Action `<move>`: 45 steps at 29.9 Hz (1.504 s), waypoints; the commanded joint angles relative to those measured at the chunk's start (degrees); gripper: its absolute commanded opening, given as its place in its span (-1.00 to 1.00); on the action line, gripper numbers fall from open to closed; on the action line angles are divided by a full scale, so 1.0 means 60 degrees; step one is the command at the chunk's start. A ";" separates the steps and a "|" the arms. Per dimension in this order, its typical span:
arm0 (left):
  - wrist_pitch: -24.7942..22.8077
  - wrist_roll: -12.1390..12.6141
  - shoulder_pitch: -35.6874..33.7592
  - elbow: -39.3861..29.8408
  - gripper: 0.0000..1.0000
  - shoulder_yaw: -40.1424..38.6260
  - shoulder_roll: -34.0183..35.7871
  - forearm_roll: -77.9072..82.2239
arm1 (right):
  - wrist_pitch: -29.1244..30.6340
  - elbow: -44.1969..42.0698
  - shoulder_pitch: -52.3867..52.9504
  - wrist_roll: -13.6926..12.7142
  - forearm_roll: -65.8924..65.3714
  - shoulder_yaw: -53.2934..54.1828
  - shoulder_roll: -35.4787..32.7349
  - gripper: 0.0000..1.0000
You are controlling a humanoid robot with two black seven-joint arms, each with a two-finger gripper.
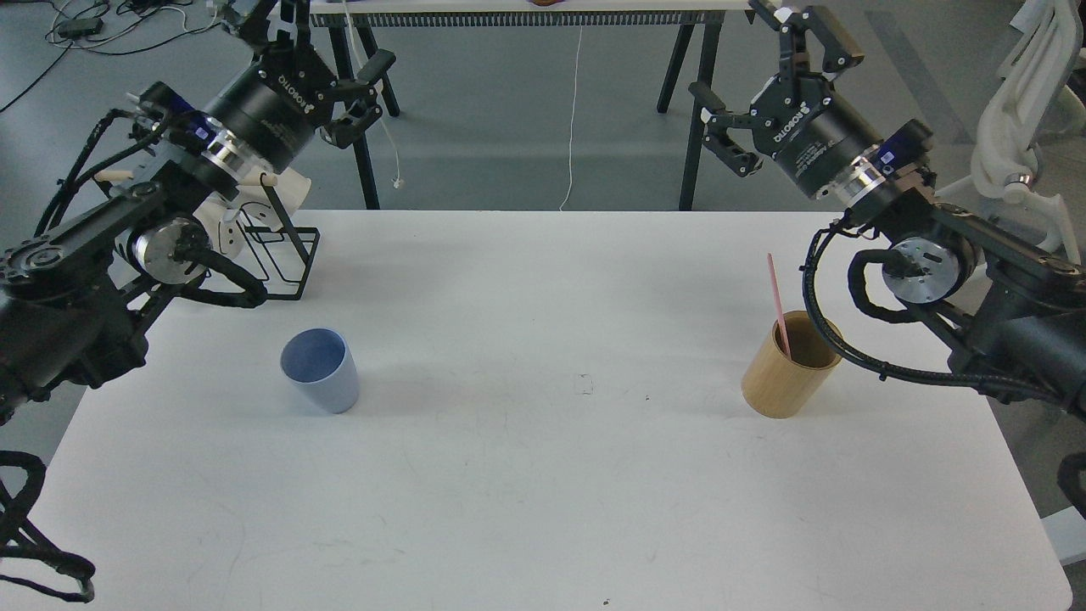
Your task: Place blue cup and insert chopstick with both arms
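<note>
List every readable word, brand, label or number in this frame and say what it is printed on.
"ROBOTIQ" – white lettering on the black body of the left gripper.
"ROBOTIQ" – white lettering on the body of the right gripper; smaller print beside it is too blurred to read.
No text shows on the blue cup, the wooden cylinder or the pink chopstick.

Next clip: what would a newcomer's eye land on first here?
The two black arms, raised at the far corners of the white table, with the left tool and right tool open and empty. Then the blue cup upright at centre-left, and the pink chopstick standing in the tan wooden cylinder at right.
</note>
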 commanded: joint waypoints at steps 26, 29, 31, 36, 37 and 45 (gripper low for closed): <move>0.1797 0.0001 -0.4228 -0.0276 0.96 1.1597 0.1798 0.8166 | 0.0000 -0.0098 -0.0416 0.0000 0.0036 0.0322 -0.1138 0.98; 0.2104 0.0001 -0.3583 0.0309 0.96 1.1582 0.1799 0.8385 | 0.0000 -0.0098 -0.0416 0.0000 0.0036 0.0336 -0.1138 0.98; 0.2251 0.0001 -0.3203 0.0661 0.95 1.1509 0.1799 0.8502 | 0.0000 -0.0098 -0.0416 0.0000 0.0036 0.0351 -0.1138 0.98; 0.2427 0.0001 -0.2674 0.0795 0.94 1.1363 0.1828 0.8503 | 0.0000 -0.0098 -0.0416 0.0000 0.0036 0.0336 -0.1138 0.98; 0.2457 0.0001 -0.2673 0.0795 0.94 1.1333 0.1828 0.8503 | 0.0000 -0.0098 -0.0416 0.0000 0.0036 0.0336 -0.1138 0.98; 0.2750 0.0001 -0.2410 0.0809 0.76 1.1128 0.1784 0.8488 | 0.0000 -0.0098 -0.0416 0.0000 0.0036 0.0336 -0.1138 0.98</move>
